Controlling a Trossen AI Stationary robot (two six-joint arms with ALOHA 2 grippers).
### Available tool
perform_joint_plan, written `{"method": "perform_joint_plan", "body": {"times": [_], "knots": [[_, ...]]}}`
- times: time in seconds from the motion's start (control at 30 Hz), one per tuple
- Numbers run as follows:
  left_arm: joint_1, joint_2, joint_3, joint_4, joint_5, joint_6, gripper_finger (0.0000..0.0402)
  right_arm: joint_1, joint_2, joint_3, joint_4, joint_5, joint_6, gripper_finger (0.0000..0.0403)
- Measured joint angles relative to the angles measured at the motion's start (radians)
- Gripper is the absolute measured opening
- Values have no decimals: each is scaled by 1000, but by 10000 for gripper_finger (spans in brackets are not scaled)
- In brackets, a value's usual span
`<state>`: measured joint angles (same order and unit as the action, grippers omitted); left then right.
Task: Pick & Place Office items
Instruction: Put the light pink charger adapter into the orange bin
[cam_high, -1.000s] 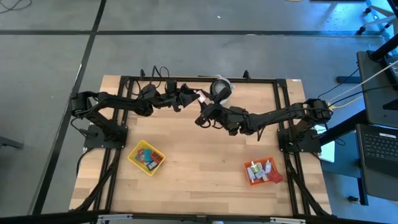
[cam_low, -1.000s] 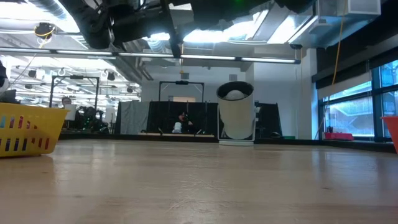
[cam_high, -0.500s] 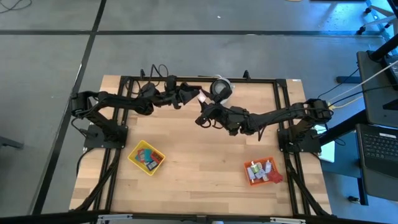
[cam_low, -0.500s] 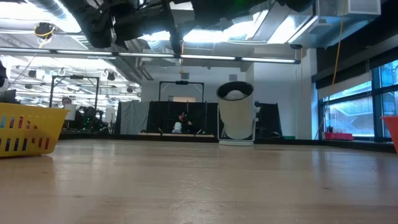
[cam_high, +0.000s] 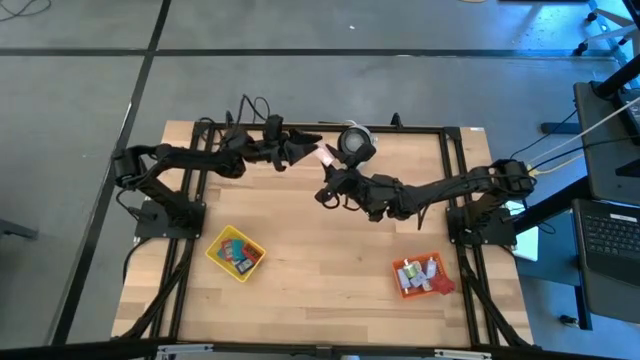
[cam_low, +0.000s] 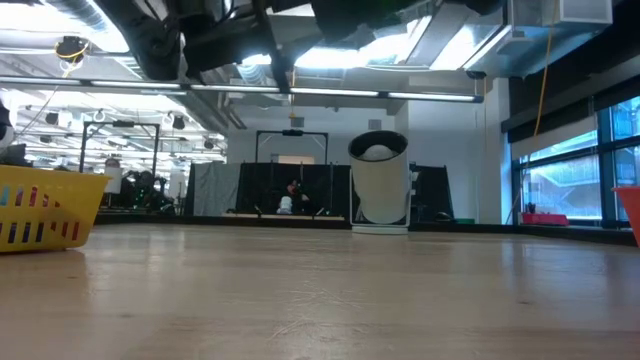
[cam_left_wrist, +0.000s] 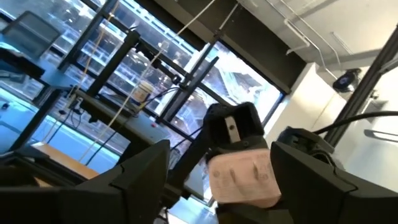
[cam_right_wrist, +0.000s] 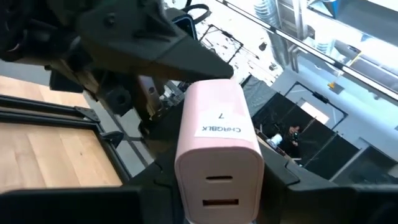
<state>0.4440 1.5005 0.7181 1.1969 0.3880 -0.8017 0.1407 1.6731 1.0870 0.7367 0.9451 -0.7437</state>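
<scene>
Since the earlier frame the left arm has drawn back and lifted toward the far edge, widening the gap between the two end effectors.

Right end effector (cam_high: 324, 194) is clenched on a pink charger (cam_right_wrist: 217, 149), a blocky plug-in cube carried in the air over the far middle of the desk (cam_high: 320, 270). Its label reads across the block, whose long axis runs straight out from the fingers toward the left arm. Left end effector (cam_high: 310, 139) hangs released, its fingers (cam_left_wrist: 134, 174) spread wide, just beside the pink block and aimed at it; the charger sits between the two, nearer the right one that holds it. A white open-topped container (cam_high: 354, 141) stands just behind them. Nearer the front lie a yellow tray (cam_high: 235, 253) and an orange tray (cam_high: 421, 275), each with small items inside. This looks like a handover, with the charger probably bound for one tray.
</scene>
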Motion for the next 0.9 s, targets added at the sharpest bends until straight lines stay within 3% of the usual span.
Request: {"method": "perform_joint_plan", "body": {"times": [0.27, 0.43, 0.53, 0.67, 0.73, 0.83, 0.9], "knots": [[66, -38, 0, -1, 113, -22, 274, 21, -21, 0, 4, 36, -5, 122], [118, -62, 0, -70, 258, -16, 271, 39, -48, 0, -9, 121, -4, 122], [152, -65, 0, -120, 339, -16, 263, 63, -90, 0, -116, 189, 59, 122], [213, -65, 0, -182, 448, -49, 253, 102, -197, 0, -402, 171, 333, 122], [230, -65, 0, -213, 474, -50, 250, 116, -271, 20, -649, 80, 565, 122], [243, -67, 0, -240, 519, -50, 249, 113, -371, 66, -1019, -164, 935, 122], [246, -77, 0, -251, 542, -49, 250, 111, -426, 62, -1149, -216, 1052, 122]]}}
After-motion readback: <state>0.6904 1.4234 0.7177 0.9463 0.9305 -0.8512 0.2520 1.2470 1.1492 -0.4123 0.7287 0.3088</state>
